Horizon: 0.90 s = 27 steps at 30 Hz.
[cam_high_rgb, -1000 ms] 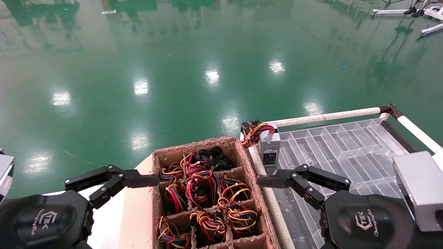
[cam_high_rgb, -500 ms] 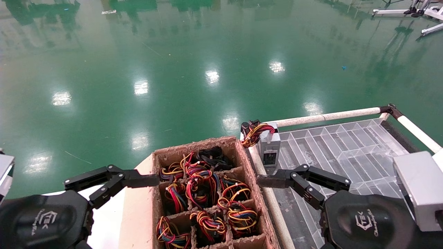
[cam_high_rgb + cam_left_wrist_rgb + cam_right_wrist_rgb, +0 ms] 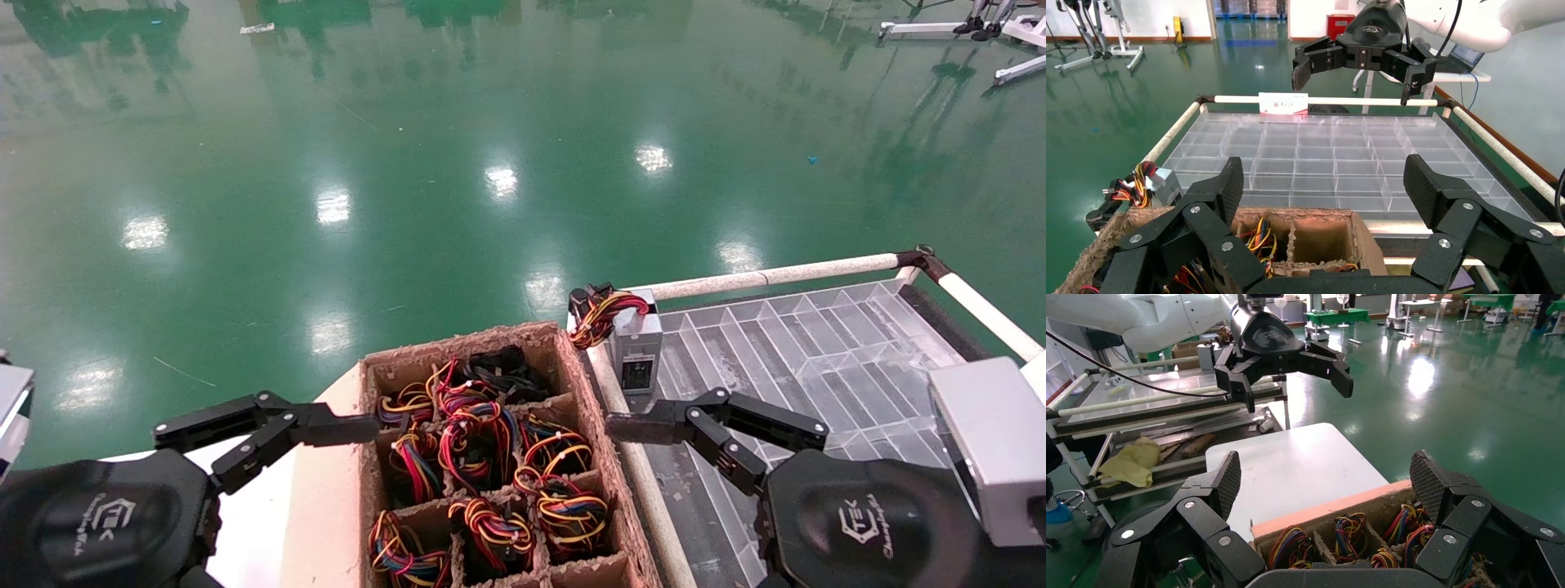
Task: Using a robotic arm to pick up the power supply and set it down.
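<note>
Green glossy floor (image 3: 409,163) all round. Clear divided tray (image 3: 817,351) at 3 o'clock, cardboard crate (image 3: 588,392) of wire bundles at 6. Power supply (image 3: 636,343) stands upright at tray's far-left corner, label facing camera, wires at 9 o'clock. Right gripper (image 3: 654,416) just below it, jaws spread, empty. Left gripper (image 3: 270,425) wide too, empty, beside crate.

My left gripper (image 3: 261,425) and right gripper (image 3: 711,425) are alike: black linkage fingers pinned with small silver screws, tipped with cross-hatched rubber pads (image 3: 1428,187). Each round black housing carries a white logo (image 3: 866,520), the lettering too slanted for me to read surely. A silver-grey wrist block (image 3: 989,445) sits behind the right one. My arms are smooth white shells (image 3: 1119,318), with a thin black cable (image 3: 1453,24) running along them.
</note>
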{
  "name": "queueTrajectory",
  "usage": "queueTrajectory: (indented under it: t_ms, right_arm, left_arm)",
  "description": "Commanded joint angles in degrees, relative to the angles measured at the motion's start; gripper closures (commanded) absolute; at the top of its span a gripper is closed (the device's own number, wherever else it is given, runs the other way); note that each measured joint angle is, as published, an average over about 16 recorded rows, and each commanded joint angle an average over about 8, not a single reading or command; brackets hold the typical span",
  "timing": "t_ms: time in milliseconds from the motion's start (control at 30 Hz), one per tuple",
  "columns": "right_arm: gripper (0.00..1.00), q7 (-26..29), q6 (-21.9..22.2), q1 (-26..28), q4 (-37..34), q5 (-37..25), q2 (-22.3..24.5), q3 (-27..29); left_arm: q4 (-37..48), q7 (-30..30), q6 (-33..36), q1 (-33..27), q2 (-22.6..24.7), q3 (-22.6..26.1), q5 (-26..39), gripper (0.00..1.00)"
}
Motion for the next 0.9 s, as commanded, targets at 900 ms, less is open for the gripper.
queueTrajectory:
  t_ms: [900]
  right_arm:
    - [0.0, 1.9, 3.1, 3.3, 1.5, -16.6, -0.8, -6.5]
  left_arm:
    - [0.0, 0.0, 0.0, 0.0, 0.0, 0.0, 0.0, 1.0]
